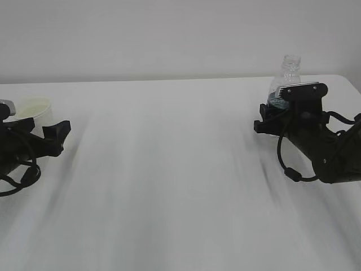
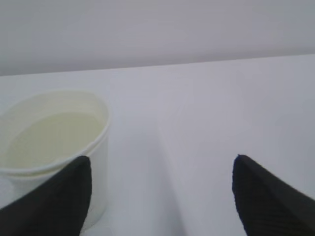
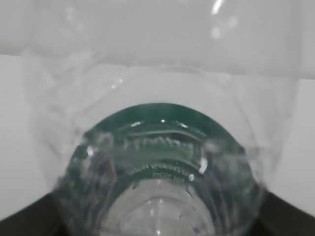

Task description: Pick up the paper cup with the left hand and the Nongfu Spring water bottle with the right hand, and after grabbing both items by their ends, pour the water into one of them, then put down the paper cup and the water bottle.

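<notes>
The paper cup (image 1: 35,108) stands at the far left of the table, white with a pale cream inside. My left gripper (image 1: 58,139) lies low in front of it and is open. In the left wrist view the paper cup (image 2: 51,130) sits behind the left fingertip (image 2: 64,196), and only bare table lies between the jaws of the left gripper (image 2: 163,162). The Nongfu Spring water bottle (image 1: 290,70) stands upright at the right, capless. My right gripper (image 1: 272,116) is shut round its lower end. The bottle (image 3: 162,147) fills the right wrist view, with the right gripper (image 3: 157,219) on either side of it.
The white table (image 1: 169,186) stretches wide between the two arms. A plain white wall (image 1: 169,34) runs behind the far edge. The right arm's black cable (image 1: 290,169) loops down toward the tabletop.
</notes>
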You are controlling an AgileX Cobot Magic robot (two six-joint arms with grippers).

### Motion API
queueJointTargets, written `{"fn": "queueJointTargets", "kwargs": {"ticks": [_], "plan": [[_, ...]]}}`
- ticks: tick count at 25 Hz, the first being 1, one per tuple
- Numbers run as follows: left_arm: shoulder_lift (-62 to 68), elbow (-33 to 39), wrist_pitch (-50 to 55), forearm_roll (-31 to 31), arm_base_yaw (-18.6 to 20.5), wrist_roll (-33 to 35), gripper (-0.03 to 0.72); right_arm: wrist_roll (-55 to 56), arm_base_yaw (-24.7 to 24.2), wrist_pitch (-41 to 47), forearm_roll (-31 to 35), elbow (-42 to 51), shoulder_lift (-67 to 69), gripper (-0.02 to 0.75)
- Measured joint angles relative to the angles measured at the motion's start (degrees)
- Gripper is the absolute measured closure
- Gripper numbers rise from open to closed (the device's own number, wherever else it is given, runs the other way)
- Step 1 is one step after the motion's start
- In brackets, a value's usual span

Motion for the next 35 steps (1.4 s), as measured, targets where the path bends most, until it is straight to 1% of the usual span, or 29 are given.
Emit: {"fn": "queueJointTargets", "kwargs": {"ticks": [6,11,18,23,28,35], "plan": [[-4.3,0.2,0.0,-0.2,-0.7,0.0,0.052,0.0,0.0,0.0,0.0,0.0,0.0,0.273],[-7.2,0.3,0.0,2.5,-1.1,-0.2,0.064,0.0,0.0,0.0,0.0,0.0,0.0,0.273],[-7.5,0.3,0.0,3.0,-4.5,-0.4,0.075,-0.1,0.0,-0.7,0.9,0.0,0.1,0.273],[-7.5,0.3,0.0,3.2,-6.1,-0.4,0.085,-0.2,0.0,-2.8,0.9,0.0,1.7,0.273],[-7.5,0.3,0.0,3.2,-6.4,-0.4,0.093,-0.2,0.0,-6.7,1.0,0.0,3.1,0.273],[-7.5,0.3,0.0,3.2,-6.4,-0.4,0.096,-0.3,0.0,-6.9,1.1,0.0,4.6,0.273]]}}
